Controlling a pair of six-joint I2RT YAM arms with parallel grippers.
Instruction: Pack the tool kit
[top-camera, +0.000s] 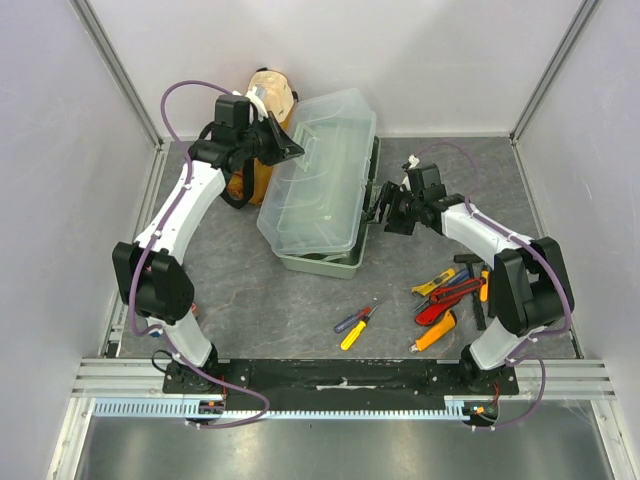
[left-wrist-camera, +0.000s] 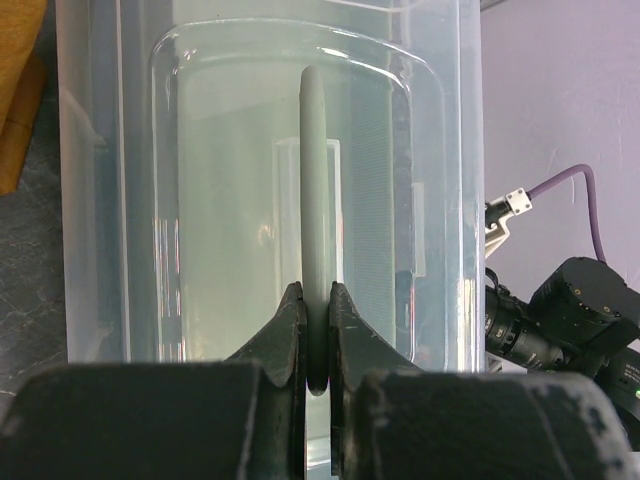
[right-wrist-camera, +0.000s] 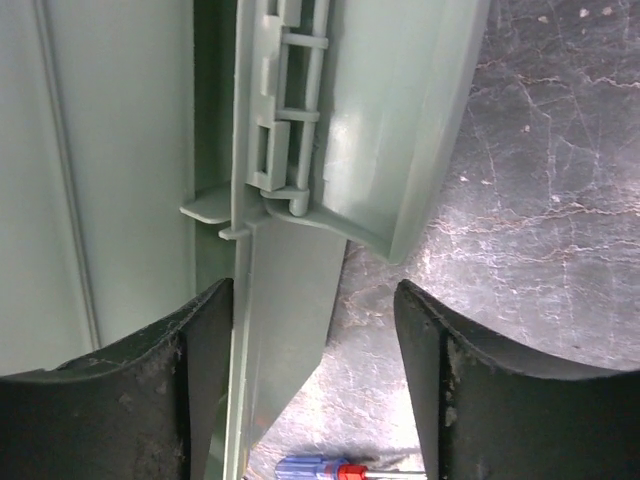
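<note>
Toolbox (top-camera: 325, 262) is being seen from above at mid-table, its clear lid (top-camera: 318, 170) being held raised by the left gripper (top-camera: 288, 147), while the right gripper (top-camera: 385, 212) is being seen at the box's right side. Tools (top-camera: 450, 295) and a screwdriver (top-camera: 355, 326) are lying loose on the table (top-camera: 260, 300), none yet packed.

From the left wrist, the jaws are being shown clamped on the lid's handle (left-wrist-camera: 315, 180).

From the right wrist, the fingers (right-wrist-camera: 200, 350) are being shown apart, straddling the box's wall (right-wrist-camera: 290, 280); contact cannot be told.

Opening is judged to be the step in hand. Next, the lid is needing to be swung fully back and released before tools are fetched.
</note>
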